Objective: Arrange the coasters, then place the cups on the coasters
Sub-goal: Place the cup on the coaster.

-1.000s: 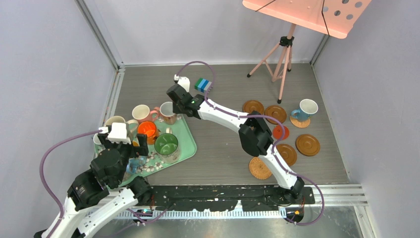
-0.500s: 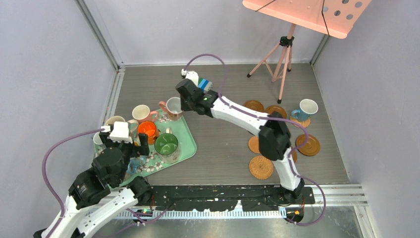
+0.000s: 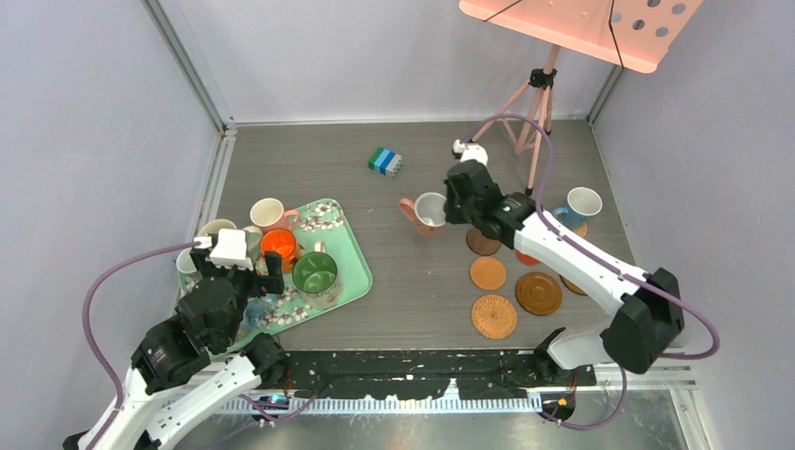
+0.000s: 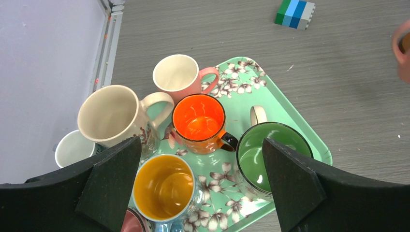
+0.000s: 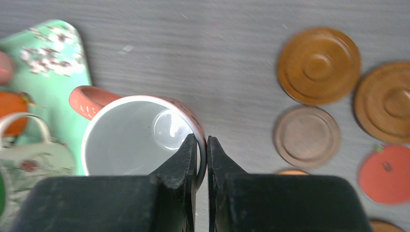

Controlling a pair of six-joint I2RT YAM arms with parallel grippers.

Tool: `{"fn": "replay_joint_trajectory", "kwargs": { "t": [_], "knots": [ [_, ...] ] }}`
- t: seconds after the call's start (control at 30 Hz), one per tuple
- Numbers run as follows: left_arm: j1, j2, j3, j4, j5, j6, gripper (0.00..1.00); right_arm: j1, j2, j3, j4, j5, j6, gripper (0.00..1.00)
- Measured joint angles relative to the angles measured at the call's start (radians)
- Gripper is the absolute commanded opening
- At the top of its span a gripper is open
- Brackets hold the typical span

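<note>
— Pinching the rim of a pink mug, wasn't it, that right hand?
— Yes, its two fingers were closed on the rim, one inside and one outside, near the middle of the overhead view, left of the coasters.
— And the coasters?
— Several lay right of centre: a tan one, a dark wooden one and a woven one lower down. A blue mug stood on another at the far right.
— The left hand?
— Spread wide open, gripping nothing, over the green tray at lower left. An orange-inside mug, a green-inside mug and a yellow-inside mug sat there.
— Anything else on the worktop?
— A blue-green block above centre.
</note>
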Motion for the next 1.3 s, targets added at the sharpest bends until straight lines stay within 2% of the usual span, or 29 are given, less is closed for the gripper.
{"fn": "replay_joint_trajectory", "kwargs": {
  "t": [0.1, 0.27, 0.57, 0.8, 1.3],
  "knots": [
    [0.000, 0.005, 0.000, 0.000, 0.003, 0.000, 0.99, -0.065, -0.068, -0.091, -0.037, -0.019, -0.022, 0.05],
    [0.000, 0.017, 0.000, 0.000, 0.005, 0.000, 0.99, -0.247, -0.198, -0.201, -0.109, -0.039, -0.072, 0.05],
    [0.000, 0.027, 0.000, 0.000, 0.022, 0.000, 0.99, -0.499, -0.312, -0.232, -0.180, -0.098, -0.256, 0.05],
    [0.000, 0.032, 0.000, 0.000, 0.037, 0.000, 0.99, -0.612, -0.276, -0.249, -0.183, -0.151, -0.295, 0.05],
    [0.000, 0.034, 0.000, 0.000, 0.051, 0.000, 0.99, -0.718, -0.201, -0.252, -0.159, -0.201, -0.304, 0.05]
  ]
}}
